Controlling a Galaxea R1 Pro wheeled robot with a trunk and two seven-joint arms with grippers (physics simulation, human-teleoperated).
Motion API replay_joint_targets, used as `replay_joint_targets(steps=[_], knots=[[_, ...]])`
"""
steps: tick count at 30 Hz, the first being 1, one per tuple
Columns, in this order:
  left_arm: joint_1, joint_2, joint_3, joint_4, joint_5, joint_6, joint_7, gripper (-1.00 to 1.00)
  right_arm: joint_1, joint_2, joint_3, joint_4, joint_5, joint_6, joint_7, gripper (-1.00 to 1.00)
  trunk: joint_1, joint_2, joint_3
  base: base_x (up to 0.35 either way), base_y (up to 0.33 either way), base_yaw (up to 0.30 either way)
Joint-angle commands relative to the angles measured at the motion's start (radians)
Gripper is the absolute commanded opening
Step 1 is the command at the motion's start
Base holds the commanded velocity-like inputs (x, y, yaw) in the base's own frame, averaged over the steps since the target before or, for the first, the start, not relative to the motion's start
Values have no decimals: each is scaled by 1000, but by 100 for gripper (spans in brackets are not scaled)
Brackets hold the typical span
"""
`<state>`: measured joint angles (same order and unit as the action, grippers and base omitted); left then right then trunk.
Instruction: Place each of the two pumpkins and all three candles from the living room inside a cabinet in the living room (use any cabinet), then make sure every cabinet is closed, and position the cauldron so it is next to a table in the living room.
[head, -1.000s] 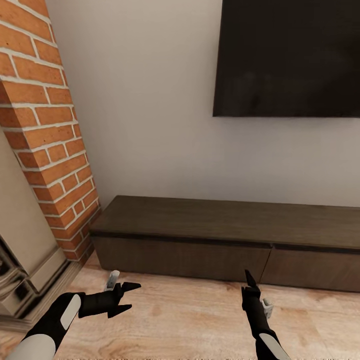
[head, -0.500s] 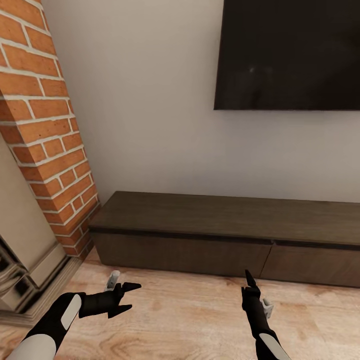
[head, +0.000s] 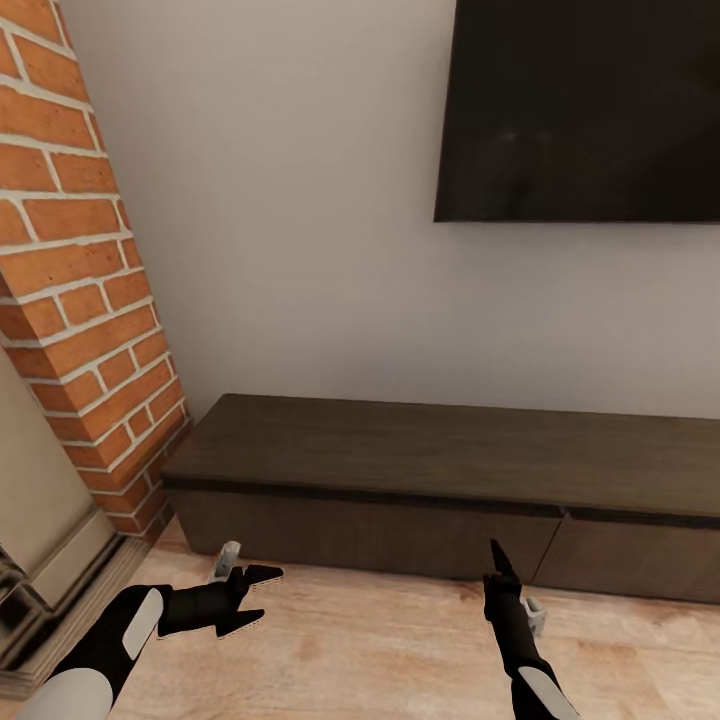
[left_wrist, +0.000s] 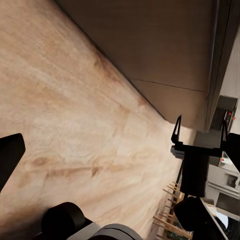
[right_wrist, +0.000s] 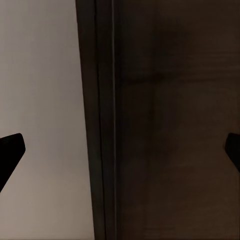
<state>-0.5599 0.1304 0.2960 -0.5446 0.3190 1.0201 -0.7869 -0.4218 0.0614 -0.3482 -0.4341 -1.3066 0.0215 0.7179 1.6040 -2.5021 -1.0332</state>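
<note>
Both grippers hang spread and empty — the left gripper (head: 250, 600) low over the wooden floor (head: 380, 650), the right gripper (head: 497, 560) aimed at the shut cabinet (head: 400, 455) just ahead, likely to open a front.

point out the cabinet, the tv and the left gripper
cabinet (head: 420, 450), head view, on its flat dark top
tv (head: 590, 110), head view, middle of the black screen
left gripper (head: 262, 600), head view, midway between its two spread fingertips
</note>
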Motion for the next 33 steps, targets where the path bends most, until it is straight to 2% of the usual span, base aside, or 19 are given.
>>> replay_joint_targets(steps=[1, 7, 15, 18, 19, 22, 26, 33], knots=[[0, 0, 0, 0, 0, 0, 0, 100, 0, 0, 0, 0, 1, 0, 0, 100, 0, 0, 0, 295, 0, 0], [0, 0, 0, 0, 0, 0, -1, 100, 0, 0, 1, 0, 3, 0, 0, 100, 0, 0, 0, 243, 0, 0], [0, -2, -4, 0, 0, 0, -4, 100, 0, 0, 1, 0, 4, 0, 0, 100, 0, 0, 0, 40, 0, 0], [0, -20, -12, 4, -1, 0, -5, 100, 0, 0, 2, 0, 5, 0, 0, 100, 0, 0, 0, 3, 0, 0], [1, -34, -20, 5, -3, 1, -6, 100, 0, 0, 2, 0, 5, 0, 0, 100, 0, 0, 0, 2, 0, 0], [1, -59, -61, 6, -5, 1, -6, 100, 0, 0, 2, 0, 6, 0, 0, 100, 0, 0, 0, 0, 0, 0], [4, -65, -84, 8, -2, 2, -16, 100, 0, 1, 4, 0, 7, -1, 0, 100, 0, 0, 0, 0, 0, 0], [6, -67, -92, 9, -7, 1, -49, 100, 0, 2, 5, 0, 7, -2, 0, 100, 0, 0, 0, 10, 0, 0]])
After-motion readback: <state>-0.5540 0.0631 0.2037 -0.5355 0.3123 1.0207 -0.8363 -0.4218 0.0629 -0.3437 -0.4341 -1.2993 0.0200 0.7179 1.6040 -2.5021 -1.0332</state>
